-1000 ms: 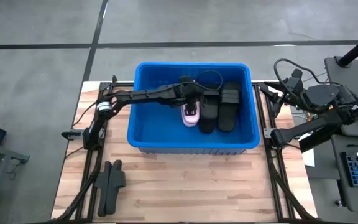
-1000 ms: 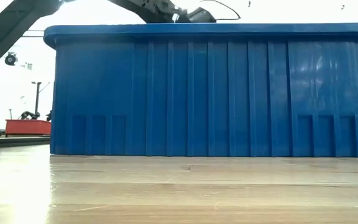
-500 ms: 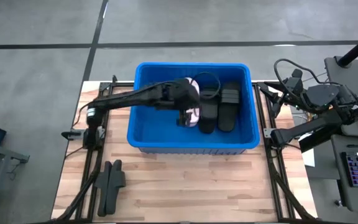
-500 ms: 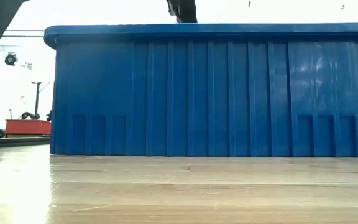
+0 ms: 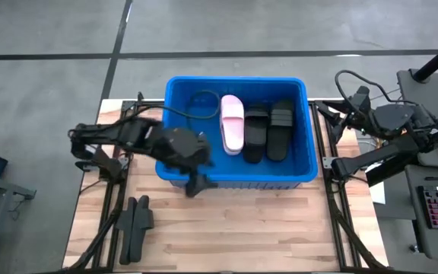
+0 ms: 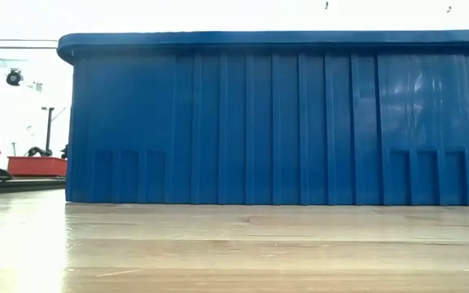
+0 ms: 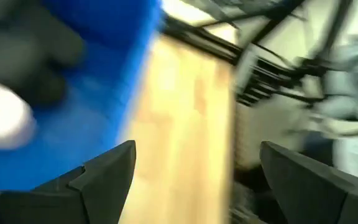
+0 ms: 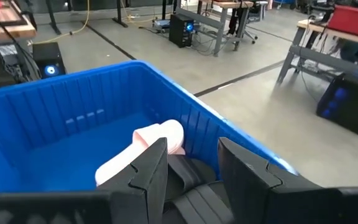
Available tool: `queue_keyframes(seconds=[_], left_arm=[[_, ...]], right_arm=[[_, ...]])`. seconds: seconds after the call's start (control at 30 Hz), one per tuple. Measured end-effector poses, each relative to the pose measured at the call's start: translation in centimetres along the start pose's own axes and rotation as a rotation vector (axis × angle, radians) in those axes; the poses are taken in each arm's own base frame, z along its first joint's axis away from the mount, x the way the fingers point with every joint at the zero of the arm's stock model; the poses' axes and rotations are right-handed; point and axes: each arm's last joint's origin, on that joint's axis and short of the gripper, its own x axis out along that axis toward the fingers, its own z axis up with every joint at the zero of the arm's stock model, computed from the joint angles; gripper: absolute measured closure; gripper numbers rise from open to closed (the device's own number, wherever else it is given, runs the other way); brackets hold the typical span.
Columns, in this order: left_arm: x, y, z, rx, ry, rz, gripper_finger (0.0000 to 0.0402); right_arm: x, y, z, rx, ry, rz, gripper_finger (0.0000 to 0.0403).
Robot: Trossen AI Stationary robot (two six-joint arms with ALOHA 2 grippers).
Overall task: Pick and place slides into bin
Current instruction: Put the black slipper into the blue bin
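A pale pink slide (image 5: 232, 123) and matte black slides (image 5: 270, 131) lie side by side in the blue bin (image 5: 175, 164). The left gripper (image 5: 196, 185) hovers at its front rim, fingers wide and empty; the right gripper's (image 8: 191, 163) fingers stand narrow, empty.

The bin's (image 5: 175, 114) left half lies bare; slides (image 5: 257, 129) fill its right half.

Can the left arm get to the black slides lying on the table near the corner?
Probably yes. The left end effector is open and empty, just outside the bin's front wall. The black slides lie on bare wood close by, with nothing between them and the arm.
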Motion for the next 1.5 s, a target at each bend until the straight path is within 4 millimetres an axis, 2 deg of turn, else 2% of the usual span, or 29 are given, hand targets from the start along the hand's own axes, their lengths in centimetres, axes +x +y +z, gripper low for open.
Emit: queue_keyframes(seconds=[0.07, 0.17, 0.33, 0.53, 0.7, 0.97, 1.27, 1.5], left_arm=[[-0.6, -0.9, -1.2, -0.088, 0.065, -0.053, 0.0075], [-1.0, -2.0, -3.6, -0.171, 0.199, -0.019, 0.0075], [-0.4, -3.9, -8.2, -0.145, 0.472, 0.123, 0.0075], [4.3, -7.0, -12.5, 0.011, 0.613, 0.171, 0.0075], [9.3, -7.7, -16.7, 0.156, 0.787, 0.283, 0.0075], [14.7, -7.1, -21.3, 0.248, 1.017, 0.362, 0.0075], [16.7, -5.3, -23.9, 0.26, 1.094, 0.49, 0.0075], [16.8, -4.7, -25.0, 0.415, 1.175, 0.431, 0.0075]], right_arm=[[0.1, 0.1, -0.1, 0.015, 0.006, -0.001, 0.0271], [0.4, 0.3, -0.4, 0.017, 0.015, -0.002, 0.0271], [0.9, 0.7, -1.1, 0.008, 0.035, -0.008, 0.0271], [1.4, 1.1, -1.7, 0.034, 0.056, -0.015, 0.0271], [2.0, 1.6, -2.4, 0.033, 0.081, -0.024, 0.0271], [3.0, 2.4, -4.1, -0.018, 0.127, -0.04, 0.0271], [4.2, 3.1, -6.1, -0.034, 0.179, -0.062, 0.0271], [4.5, 3.3, -6.7, -0.021, 0.192, -0.07, 0.0271]])
